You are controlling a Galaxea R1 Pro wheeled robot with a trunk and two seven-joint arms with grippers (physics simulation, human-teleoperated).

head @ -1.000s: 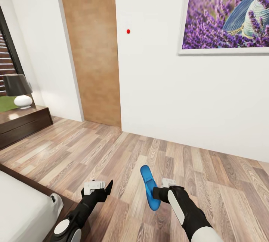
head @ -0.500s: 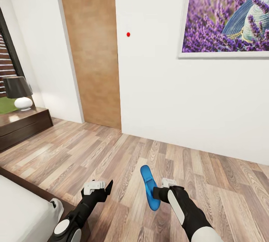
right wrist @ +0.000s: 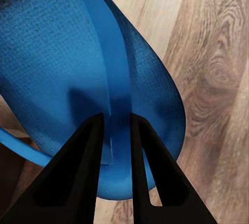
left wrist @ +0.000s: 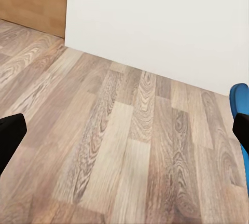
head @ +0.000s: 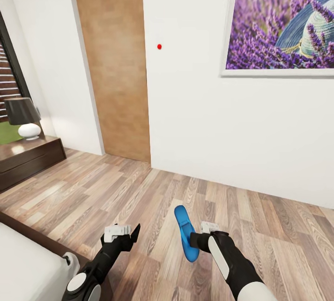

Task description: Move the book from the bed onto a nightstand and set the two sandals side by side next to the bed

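I'm facing the bedroom's white wall, with the wood-plank floor running from its foot toward me. A tan wooden door stands at the left part of that wall, and the framed lavender picture hangs at upper right; a small red dot marks the wall between them. At far left I see a strip of the dark-framed window. The bed takes my lower left corner, off-white mattress on a dark brown frame. Beyond it, against the left wall, is the nightstand, glossy dark brown, bearing a lamp with a black shade and white base.

My right gripper holds one blue sandal above the floor, just ahead of me; it is tilted up on edge, toe end pointing away. In the right wrist view the two black fingers are pinched on the sandal's thin strap, with the blue sole behind it.

My left gripper hangs over bare floor near the bed's corner, well apart from the sandal. Its fingers sit at the far edges of the left wrist view, spread wide with nothing between them.
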